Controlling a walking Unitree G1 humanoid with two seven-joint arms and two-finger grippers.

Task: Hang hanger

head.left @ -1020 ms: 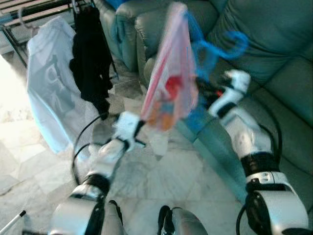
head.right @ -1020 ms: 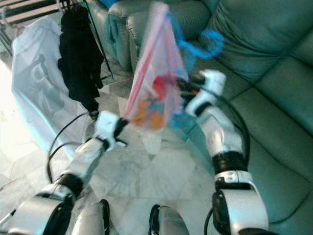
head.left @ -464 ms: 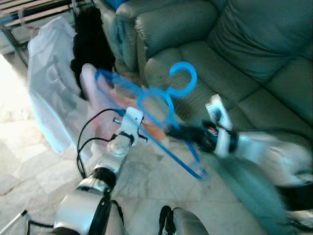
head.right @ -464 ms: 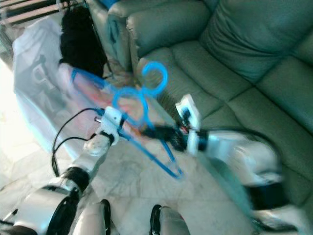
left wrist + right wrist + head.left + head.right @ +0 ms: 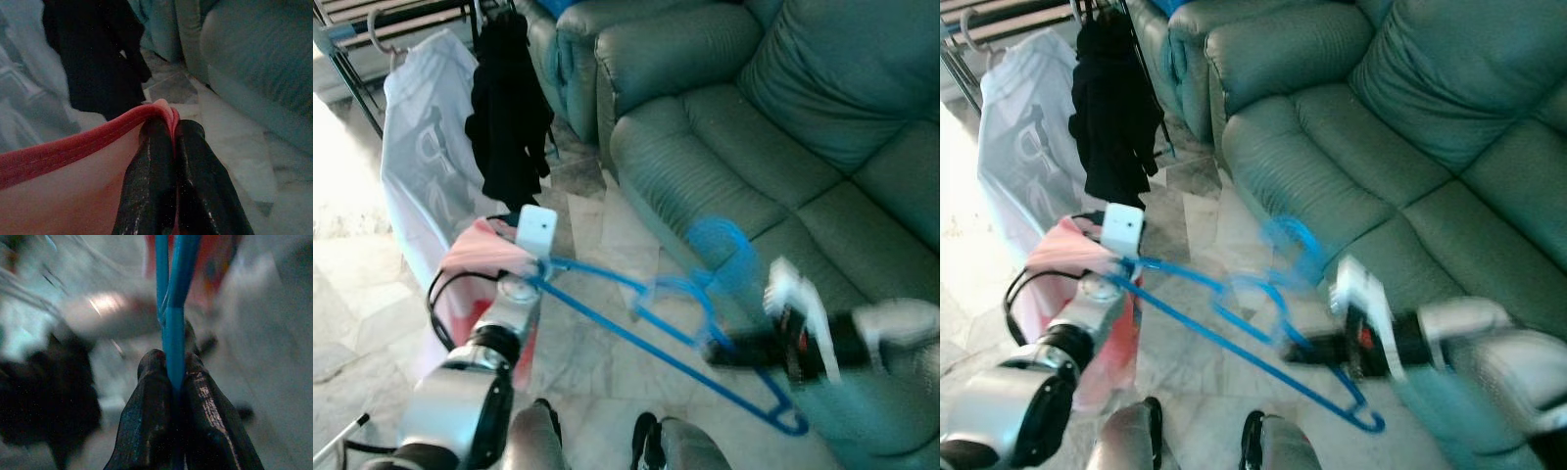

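My right pincer (image 5: 171,377) is clamped on the blue hanger (image 5: 666,333), low above the tiled floor (image 5: 597,362) before the sofa (image 5: 773,127). My left pincer (image 5: 173,127) pinches the pink cloth (image 5: 63,161).

The hanger (image 5: 646,323) looks like smooth blue plastic. The pink cloth (image 5: 73,161) is soft fabric with a stitched red hem. The left gripper (image 5: 173,147) and right gripper (image 5: 171,377) have glossy black fingers. The sofa (image 5: 803,117) has a smooth, faintly shiny leather-like cover, the floor (image 5: 597,245) polished stone tiles, and the black garment (image 5: 509,108) is matt cloth.
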